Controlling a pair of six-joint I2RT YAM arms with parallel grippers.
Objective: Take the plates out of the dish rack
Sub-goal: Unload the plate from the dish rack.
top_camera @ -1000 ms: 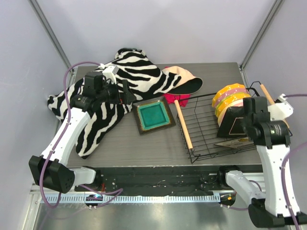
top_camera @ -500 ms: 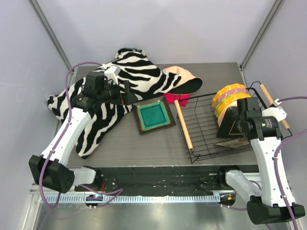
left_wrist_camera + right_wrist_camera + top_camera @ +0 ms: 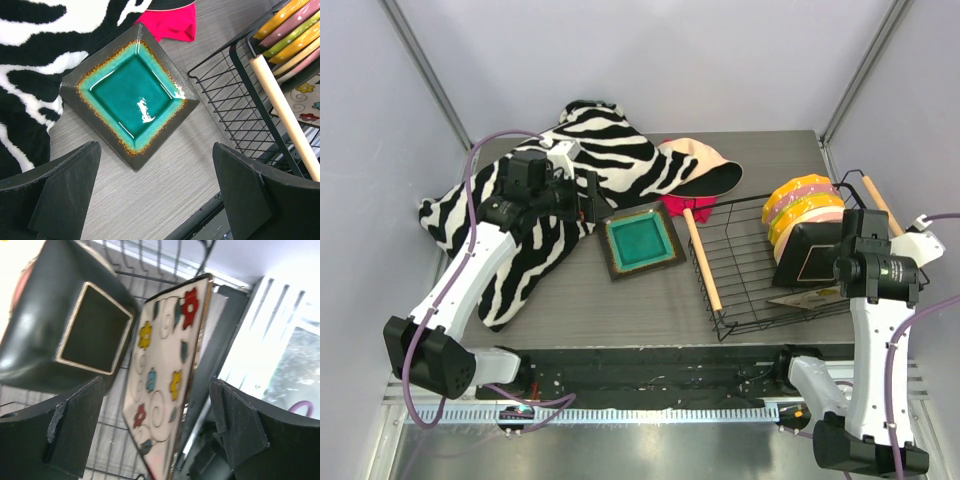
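The grey table [image 3: 620, 310] carries a zebra cloth [image 3: 525, 235] over its left and far side. The black wire rack [image 3: 745, 285] sits on the right, one wooden handle [image 3: 703, 262] along its left edge and another [image 3: 876, 204] at its far right. A peach hat [image 3: 708, 163] lies behind the rack, touching the cloth. A teal square plate [image 3: 640, 243] with a dark rim rests flat on the table between cloth and rack, one corner against the cloth. Inside the rack, at its right end, a dark square plate [image 3: 807, 257] stands tilted with its underside showing. Behind it yellow, orange and pink round plates [image 3: 800, 205] stand on edge. Just beside it in front, a cream plate [image 3: 162, 375] with red, yellow and blue flowers leans on edge. A red cloth [image 3: 688, 207] peeks from under the hat. The left claw [image 3: 157, 195] hovers above the teal plate, fingers spread wide, holding nothing. The right claw [image 3: 157, 432] is above the rack's right end, fingers apart with the cream plate in the gap, not gripped.
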